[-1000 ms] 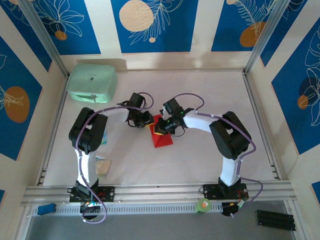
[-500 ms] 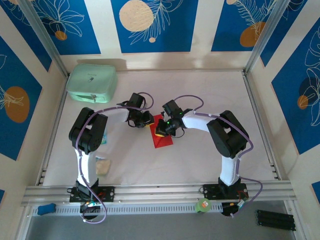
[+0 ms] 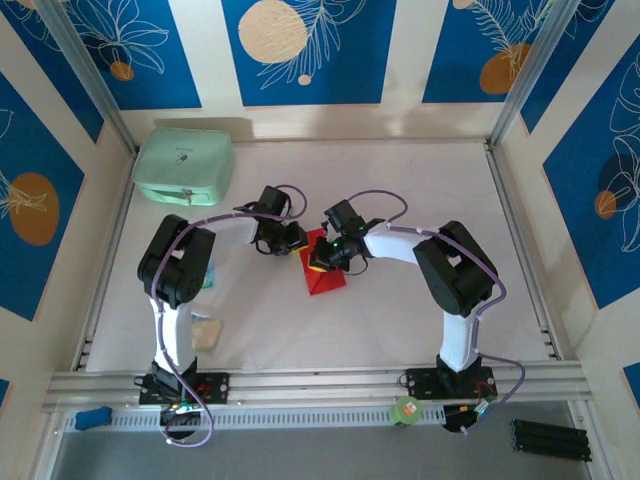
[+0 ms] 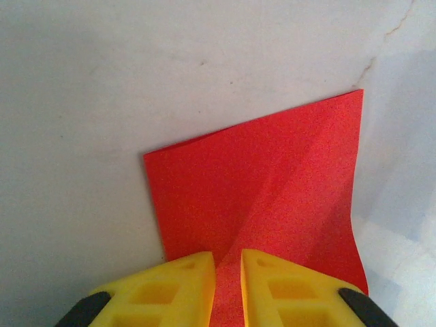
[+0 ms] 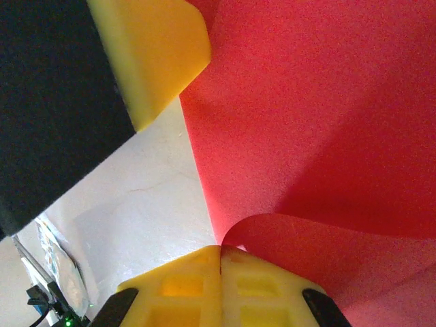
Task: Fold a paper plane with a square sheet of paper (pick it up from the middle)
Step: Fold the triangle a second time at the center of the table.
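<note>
Red sheet of paper [image 3: 325, 279] — partly folded, diagonal crease, one edge curled up — mid-table.

The paper [image 3: 327, 278] lies mid-table [image 3: 400, 190]. The left gripper [image 3: 297, 243] is at its far left edge, and the right gripper [image 3: 318, 262] is over its far part. The case [image 3: 184, 165] sits in the far left corner, well apart. The packet [image 3: 207, 332] lies near left, beside the left arm.
</note>
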Available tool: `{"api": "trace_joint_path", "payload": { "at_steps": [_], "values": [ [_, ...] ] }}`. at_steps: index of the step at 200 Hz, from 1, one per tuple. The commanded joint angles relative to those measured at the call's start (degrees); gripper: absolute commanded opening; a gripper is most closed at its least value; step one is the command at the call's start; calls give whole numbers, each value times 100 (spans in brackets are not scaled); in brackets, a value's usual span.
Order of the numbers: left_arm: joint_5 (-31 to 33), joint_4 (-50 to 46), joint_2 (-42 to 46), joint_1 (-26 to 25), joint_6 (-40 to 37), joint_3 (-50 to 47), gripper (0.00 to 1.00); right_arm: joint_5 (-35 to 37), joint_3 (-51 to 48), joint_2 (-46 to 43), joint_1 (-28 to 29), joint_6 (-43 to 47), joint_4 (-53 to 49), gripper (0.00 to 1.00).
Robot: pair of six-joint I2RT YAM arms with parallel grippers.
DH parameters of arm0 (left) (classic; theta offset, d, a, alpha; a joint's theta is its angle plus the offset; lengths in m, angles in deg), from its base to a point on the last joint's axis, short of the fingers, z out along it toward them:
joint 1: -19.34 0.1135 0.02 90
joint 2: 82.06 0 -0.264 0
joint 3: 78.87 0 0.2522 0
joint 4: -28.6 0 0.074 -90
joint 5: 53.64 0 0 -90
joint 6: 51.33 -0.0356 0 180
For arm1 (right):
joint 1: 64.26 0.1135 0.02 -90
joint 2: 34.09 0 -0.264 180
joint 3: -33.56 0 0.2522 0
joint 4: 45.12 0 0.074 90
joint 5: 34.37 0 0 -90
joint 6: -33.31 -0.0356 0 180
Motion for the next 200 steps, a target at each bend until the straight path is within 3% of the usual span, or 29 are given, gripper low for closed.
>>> {"api": "trace_joint_path", "payload": {
  "at_steps": [1, 200],
  "values": [
    [99, -260, -224, 21, 6, -181, 21, 36, -66, 108, 41, -109, -7, 0],
    [91, -225, -199, 16, 24, -223, 21, 212, 15, 293, 22, -193, -141, 0]
  ]
}}
